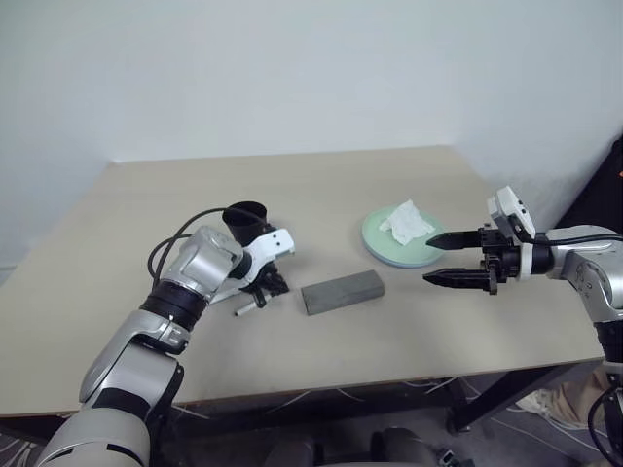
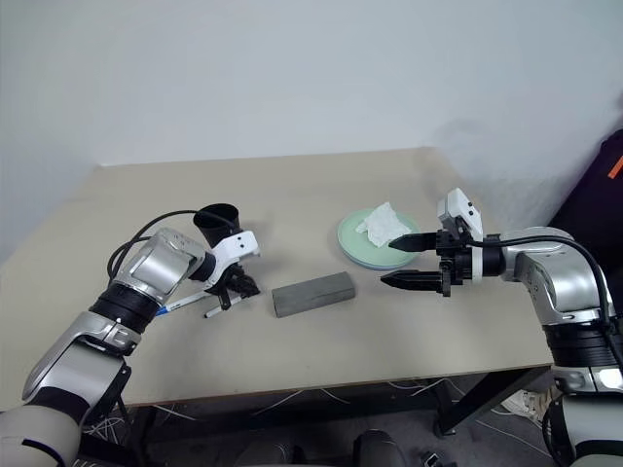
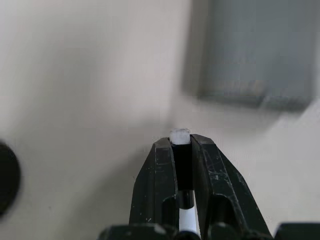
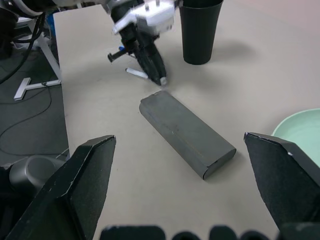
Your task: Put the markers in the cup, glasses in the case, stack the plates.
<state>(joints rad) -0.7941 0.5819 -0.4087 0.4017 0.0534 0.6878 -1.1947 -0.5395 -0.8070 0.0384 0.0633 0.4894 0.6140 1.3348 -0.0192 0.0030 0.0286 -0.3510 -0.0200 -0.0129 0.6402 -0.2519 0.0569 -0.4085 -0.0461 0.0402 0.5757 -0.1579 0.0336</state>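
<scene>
Two plates [image 2: 362, 255] already sit stacked at the table's [image 1: 409, 331] far right side, the pale green one uppermost, with a crumpled white tissue [image 2: 382, 225] lying on top. Nearer the middle lies the grey case [image 1: 342, 291], closed and flat; whether the glasses are inside cannot be told. The black cup [image 2: 221, 225] stands upright toward the left, just behind the left gripper [image 4: 161, 79].

That gripper is clamped on the black-capped marker [image 3: 183, 165], fingers pressed together around it near one end, so the pen trails back under the wrist and looks barely clear of the tabletop. The blue marker [image 2: 173, 308] lies on the table just beside it, partly hidden by the arm. The right gripper [image 1: 455, 258] hovers beside the plates with its fingers wide apart, holding nothing.

The step in hand seems to be carrying the gripped marker to the cup. Because the grip sits near an end, the long free part may swing; it would help to lift well above the rim before moving across, tip the pen close to vertical over the opening, and let go only once its lower end is inside, so the light cup is not knocked over.
</scene>
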